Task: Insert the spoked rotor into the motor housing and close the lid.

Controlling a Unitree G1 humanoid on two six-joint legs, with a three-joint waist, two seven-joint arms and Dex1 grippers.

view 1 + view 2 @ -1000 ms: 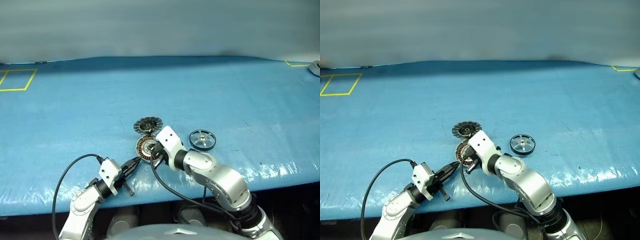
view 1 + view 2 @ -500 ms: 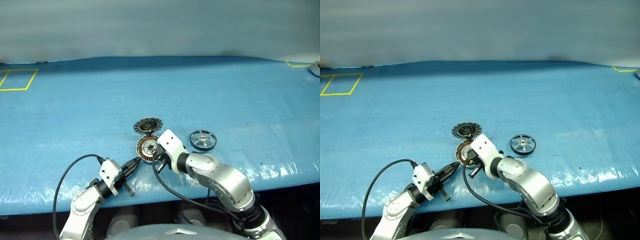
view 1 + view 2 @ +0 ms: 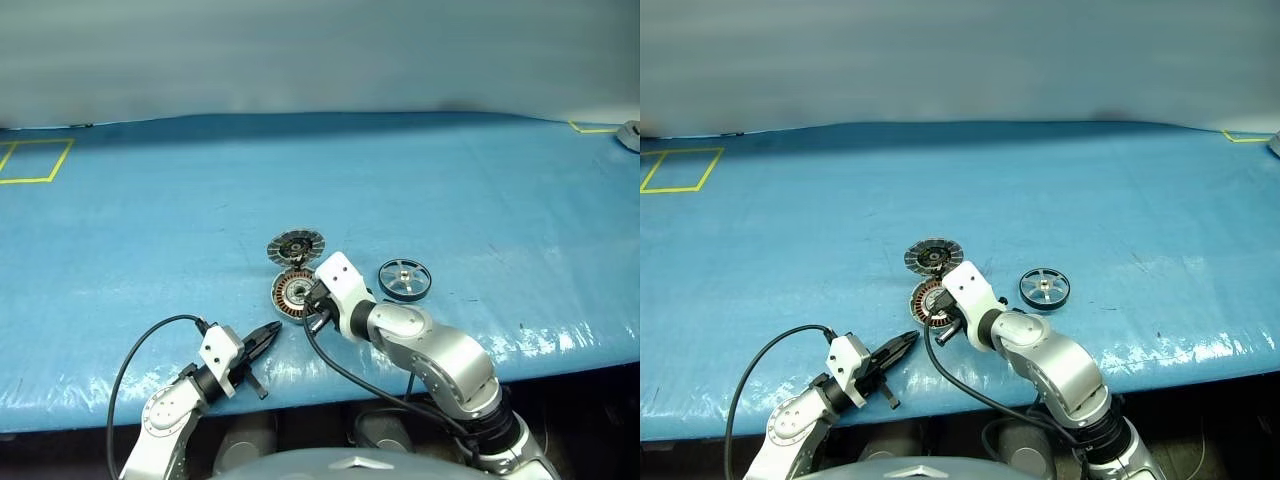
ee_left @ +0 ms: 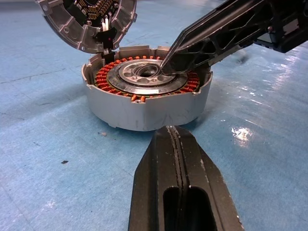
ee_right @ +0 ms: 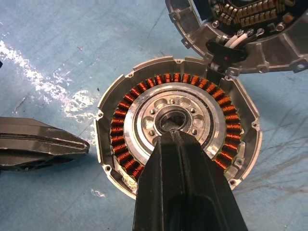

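Note:
The motor housing (image 3: pixel 293 292) sits on the blue table, its copper windings (image 5: pixel 144 86) ringing a silver hub. Just behind it the round grey lid (image 3: pixel 296 246) leans up off the housing's far rim, joined to it by short wires (image 5: pixel 238 34). To the right of both lies the spoked rotor (image 3: pixel 404 279), flat and apart from them. My right gripper (image 5: pixel 174 137) is shut, empty, its tip over the housing's centre hole. My left gripper (image 3: pixel 270 332) is shut and empty too, pointing level at the housing's near wall (image 4: pixel 144 115), a short gap away.
Yellow tape marks lie at the table's far left (image 3: pixel 30 160) and far right (image 3: pixel 590 127), with a grey object (image 3: pixel 630 135) at the right edge. The table's front edge (image 3: pixel 330 390) runs just below my arms. A black cable (image 3: pixel 130 350) loops from my left wrist.

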